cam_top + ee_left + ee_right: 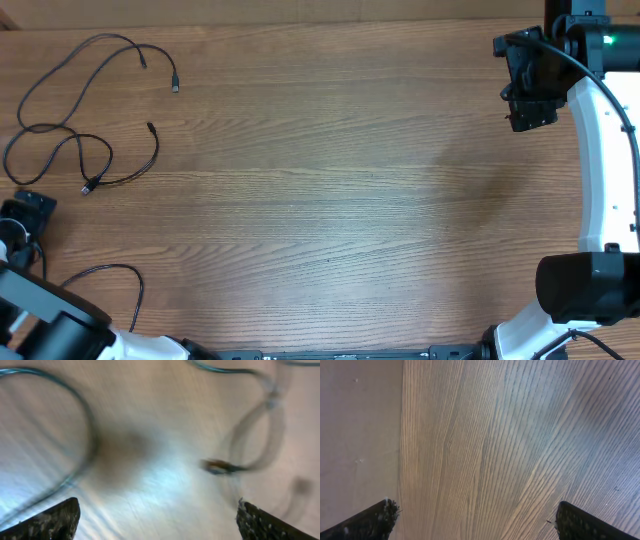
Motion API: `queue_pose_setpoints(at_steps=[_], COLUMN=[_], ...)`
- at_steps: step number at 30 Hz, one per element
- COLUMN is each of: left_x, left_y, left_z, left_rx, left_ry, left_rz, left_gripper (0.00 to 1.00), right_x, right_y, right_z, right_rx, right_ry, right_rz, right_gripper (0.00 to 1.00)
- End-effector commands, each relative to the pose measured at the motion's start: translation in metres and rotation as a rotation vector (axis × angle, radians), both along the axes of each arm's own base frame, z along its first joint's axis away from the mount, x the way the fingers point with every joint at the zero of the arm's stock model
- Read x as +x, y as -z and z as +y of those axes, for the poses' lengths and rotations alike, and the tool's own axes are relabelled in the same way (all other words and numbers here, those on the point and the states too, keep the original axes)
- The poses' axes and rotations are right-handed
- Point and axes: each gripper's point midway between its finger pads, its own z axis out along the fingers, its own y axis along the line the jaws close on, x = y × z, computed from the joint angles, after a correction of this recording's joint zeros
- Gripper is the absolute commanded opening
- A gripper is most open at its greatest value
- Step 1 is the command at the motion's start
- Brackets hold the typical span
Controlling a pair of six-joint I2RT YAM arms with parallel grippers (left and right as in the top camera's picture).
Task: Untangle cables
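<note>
The cables (pixel 80 150) lie as loose thin black strands at the table's far left. One strand arcs up to small plug ends (pixel 175 88); another loops low and ends in a plug (pixel 88 187). My left gripper (pixel 30 207) sits just below them at the left edge, open. In the blurred left wrist view, cable loops (pixel 87 435) and a plug (pixel 217 466) lie ahead of the open left gripper (pixel 157 522), with nothing between its fingers (pixel 55 520). My right gripper (pixel 528 112) hangs at the far right, and is seen open over bare wood (pixel 480 522).
Another loose thin black cable curls near the front left. The right arm's white link (pixel 600 150) runs along the right side. The right wrist view shows the table's edge (pixel 402 435) with a grey surface beyond it.
</note>
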Motion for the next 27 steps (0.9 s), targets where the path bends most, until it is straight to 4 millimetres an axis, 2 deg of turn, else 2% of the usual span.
queue_pose_setpoints(at_steps=[1, 2, 3, 7, 8, 13, 15, 16, 18, 20, 22, 25, 27], left_x=[0.035, 0.041, 0.051, 0.072, 0.085, 0.122, 0.132, 0.135, 0.135, 0.131, 0.126, 0.105, 0.091], left_y=[-0.040, -0.043, -0.046, -0.044, -0.043, -0.048, -0.051, -0.052, -0.057, -0.058, -0.056, -0.061, -0.073], left_z=[-0.038, -0.051, -0.073, -0.127, -0.155, -0.229, -0.257, -0.281, -0.310, -0.326, -0.332, -0.329, -0.326], left_rx=[-0.122, -0.156, -0.211, -0.290, -0.294, -0.234, -0.227, -0.232, -0.224, -0.217, -0.204, -0.139, -0.107], left_ry=[0.099, 0.133, 0.185, 0.313, 0.400, 0.665, 0.745, 0.812, 0.952, 1.023, 1.030, 1.008, 0.994], left_rz=[-0.206, -0.225, -0.243, -0.213, -0.202, -0.224, -0.235, -0.238, -0.276, -0.279, -0.238, -0.137, -0.111], left_gripper=[1.00, 1.00, 0.99, 1.00, 0.99, 1.00, 1.00, 1.00, 0.99, 1.00, 1.00, 0.99, 1.00], right_x=[-0.004, -0.004, -0.004, -0.004, -0.004, -0.004, -0.004, -0.004, -0.004, -0.004, -0.004, -0.004, -0.004], right_y=[-0.012, -0.012, -0.012, -0.012, -0.012, -0.012, -0.012, -0.012, -0.012, -0.012, -0.012, -0.012, -0.012], right_z=[-0.003, -0.003, -0.003, -0.003, -0.003, -0.003, -0.003, -0.003, -0.003, -0.003, -0.003, -0.003, -0.003], right_rx=[-0.015, -0.015, -0.015, -0.015, -0.015, -0.015, -0.015, -0.015, -0.015, -0.015, -0.015, -0.015, -0.015], right_ry=[0.004, 0.004, 0.004, 0.004, 0.004, 0.004, 0.004, 0.004, 0.004, 0.004, 0.004, 0.004, 0.004], right_rz=[-0.031, -0.032, -0.032, -0.032, -0.032, -0.032, -0.032, -0.032, -0.032, -0.032, -0.031, -0.032, -0.032], right_gripper=[1.00, 1.00, 1.00, 1.00, 1.00, 1.00, 1.00, 1.00, 1.00, 1.00, 1.00, 1.00, 1.00])
